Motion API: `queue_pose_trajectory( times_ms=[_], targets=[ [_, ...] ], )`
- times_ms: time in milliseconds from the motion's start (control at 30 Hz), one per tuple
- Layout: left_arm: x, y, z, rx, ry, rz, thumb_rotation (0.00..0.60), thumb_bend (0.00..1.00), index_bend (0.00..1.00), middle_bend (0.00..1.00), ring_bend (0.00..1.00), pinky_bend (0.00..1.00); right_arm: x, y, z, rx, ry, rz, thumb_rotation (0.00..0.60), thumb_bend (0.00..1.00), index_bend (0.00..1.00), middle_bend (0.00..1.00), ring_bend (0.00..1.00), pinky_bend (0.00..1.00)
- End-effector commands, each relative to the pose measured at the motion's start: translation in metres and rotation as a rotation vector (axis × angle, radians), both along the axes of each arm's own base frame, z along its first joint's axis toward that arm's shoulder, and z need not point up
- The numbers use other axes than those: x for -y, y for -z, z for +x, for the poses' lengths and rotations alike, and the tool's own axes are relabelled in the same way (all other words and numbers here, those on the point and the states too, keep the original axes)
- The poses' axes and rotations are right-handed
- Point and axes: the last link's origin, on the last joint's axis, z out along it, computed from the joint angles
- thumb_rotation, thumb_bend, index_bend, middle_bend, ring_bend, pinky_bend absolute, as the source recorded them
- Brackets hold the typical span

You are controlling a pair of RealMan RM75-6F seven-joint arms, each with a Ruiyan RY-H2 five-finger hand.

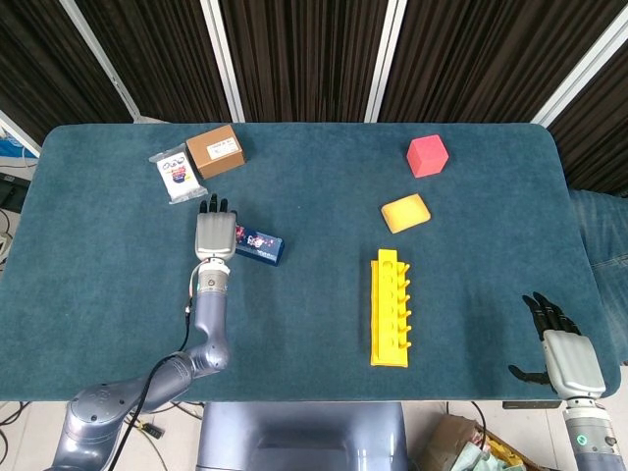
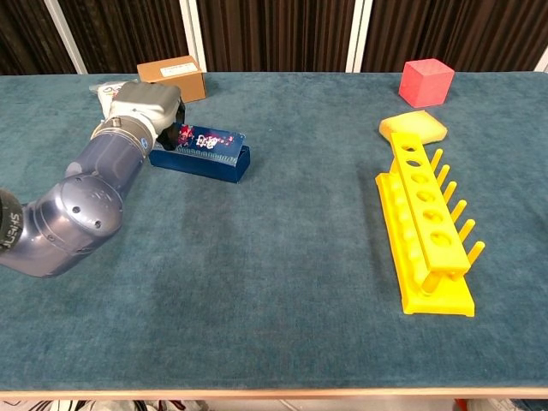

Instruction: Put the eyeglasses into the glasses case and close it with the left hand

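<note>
While left robot hand (image 1: 214, 235) touches glasses case (image 1: 259, 247), its right edge lies free

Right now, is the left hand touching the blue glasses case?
Cannot tell. In the chest view the left hand overlaps the glasses case end; the head view hides the case's end beneath the hand.

We see the left hand (image 2: 152, 107) at the left end of the dark blue glasses case (image 2: 204, 154), its dark fingers (image 2: 168, 133) against the case's end; whether they grip it we cannot tell. The lid, printed with small red and white marks, sits slightly raised above the base. Behind the hand stand a brown cardboard box (image 2: 172, 77) and a white packet (image 2: 111, 88), partly hidden. To the right, on the teal table (image 2: 257, 282), lie a yellow tube rack (image 2: 428, 227), a yellow sponge (image 2: 414, 128) beyond its far end, and a pink cube (image 2: 425, 82).
</note>
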Motion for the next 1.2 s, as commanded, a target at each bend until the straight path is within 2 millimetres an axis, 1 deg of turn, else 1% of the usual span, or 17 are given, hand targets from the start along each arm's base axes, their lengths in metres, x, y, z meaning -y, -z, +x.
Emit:
queue_pose_trajectory(
  times_ms=[33,233,367,433,667,800,833,1000,1067,1100,1200],
  targets=[
    [-0.001,-0.004,0.004,0.002,0.015,0.021,0.6,0.59,0.0,0.16,0.07,0.16,0.0,0.0,0.0,0.001,0.0,0.001,0.6,0.18,0.01,0.03,0.09,0.19],
    [-0.002,-0.01,0.003,0.01,0.011,0.033,0.6,0.58,0.0,0.1,0.04,0.14,0.0,0.001,0.001,0.004,0.001,0.005,0.6,0.18,0.01,0.03,0.09,0.19],
    [-0.002,-0.014,0.003,0.019,0.013,0.026,0.6,0.55,0.0,0.06,0.0,0.1,0.0,0.0,0.001,0.008,0.002,0.001,0.6,0.18,0.01,0.03,0.09,0.19],
    [-0.002,-0.017,0.005,0.025,0.024,0.031,0.6,0.52,0.0,0.05,0.0,0.09,0.0,0.0,0.001,0.008,0.001,0.001,0.6,0.18,0.02,0.03,0.09,0.19],
    [0.004,-0.037,0.009,0.015,0.103,0.045,0.6,0.47,0.0,0.05,0.0,0.08,0.0,-0.001,0.0,0.011,0.002,-0.002,0.6,0.18,0.02,0.03,0.09,0.19],
    [0.012,-0.056,0.008,0.016,0.164,0.057,0.6,0.46,0.0,0.04,0.0,0.07,0.001,-0.001,0.0,0.009,-0.002,-0.003,0.6,0.18,0.02,0.03,0.09,0.19],
    [0.015,-0.062,0.006,0.017,0.178,0.056,0.6,0.46,0.0,0.04,0.0,0.07,0.001,-0.001,0.001,0.007,-0.003,-0.004,0.6,0.18,0.02,0.03,0.09,0.19],
    [0.049,-0.101,-0.014,0.012,0.213,0.018,0.6,0.46,0.0,0.03,0.0,0.04,0.002,-0.002,0.002,-0.007,-0.025,-0.021,0.6,0.18,0.02,0.03,0.09,0.19],
    [0.071,-0.122,-0.026,0.006,0.207,0.002,0.6,0.46,0.0,0.03,0.0,0.03,0.002,-0.004,0.003,-0.019,-0.047,-0.035,0.6,0.17,0.02,0.03,0.08,0.19],
    [0.079,-0.128,-0.029,0.006,0.204,-0.004,0.6,0.46,0.0,0.03,0.0,0.03,0.003,-0.004,0.004,-0.023,-0.056,-0.04,0.6,0.16,0.02,0.03,0.08,0.19],
    [0.11,-0.153,-0.045,0.026,0.174,-0.03,0.6,0.45,0.0,0.02,0.0,0.03,0.003,-0.005,0.005,-0.034,-0.087,-0.056,0.6,0.16,0.01,0.02,0.08,0.19]
  ],
)
